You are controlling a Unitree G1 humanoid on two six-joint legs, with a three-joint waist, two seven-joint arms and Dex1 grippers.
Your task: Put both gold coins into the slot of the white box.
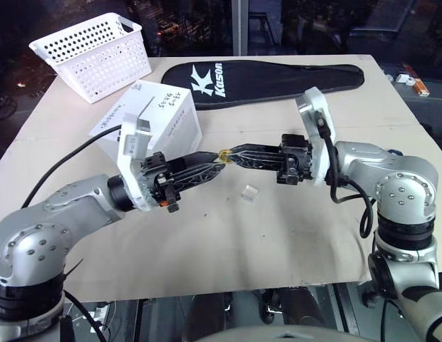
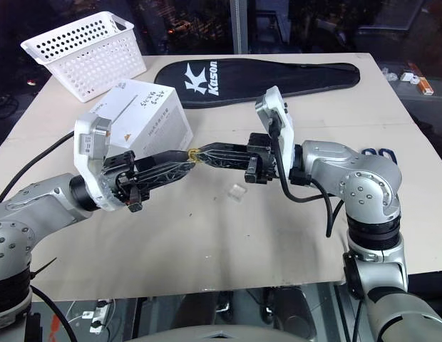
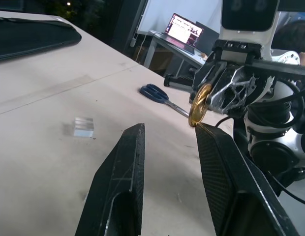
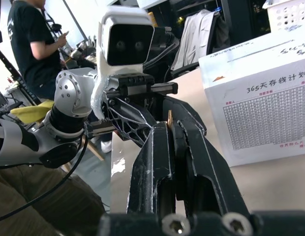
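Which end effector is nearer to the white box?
Left. The left end effector hangs just in front of the white box; the right end effector, pinching a gold coin, is farther off.

Both arms raised over the table, grippers level, tips meeting mid-air. Right gripper (image 1: 232, 154) points left, fingers clamped on a gold coin (image 3: 198, 105). Left gripper (image 1: 215, 163) points right, fingers parted around it.
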